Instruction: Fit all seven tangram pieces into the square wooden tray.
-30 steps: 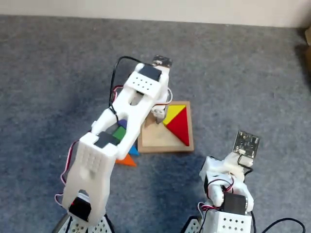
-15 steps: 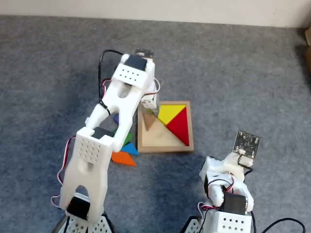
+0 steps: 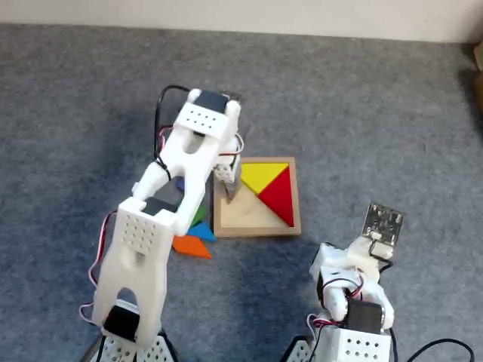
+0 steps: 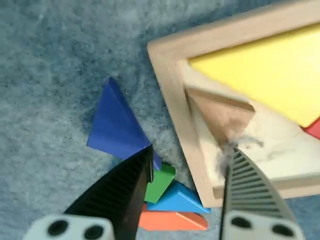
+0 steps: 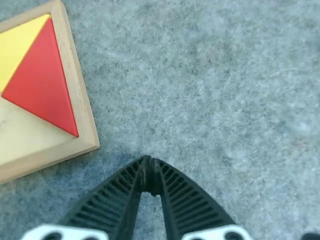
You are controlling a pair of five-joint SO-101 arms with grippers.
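The square wooden tray [image 3: 296,225] lies on the carpet with a yellow triangle [image 3: 264,176] and a red triangle [image 3: 281,197] in it. A brown triangle [image 4: 220,114] lies by the tray's left wall [image 4: 172,95], touching the yellow triangle [image 4: 260,70]. My left gripper [image 4: 191,150] hangs open astride that wall, one finger over the tray floor and the other over the carpet beside a dark blue triangle [image 4: 116,125]. Green [image 4: 161,182], light blue [image 4: 177,198] and orange [image 4: 172,220] pieces lie clustered outside. My right gripper [image 5: 148,163] is shut on nothing, over carpet near the tray corner [image 5: 85,135].
The left arm [image 3: 162,226] stretches over the loose pieces [image 3: 193,243] left of the tray. The right arm [image 3: 351,283] sits folded at the near right. Bare grey carpet [image 3: 377,113] surrounds the tray at the right and far side.
The left arm swung slightly left to the tray's left wall. The brown triangle now lies uncovered in the tray. The right arm stayed put.
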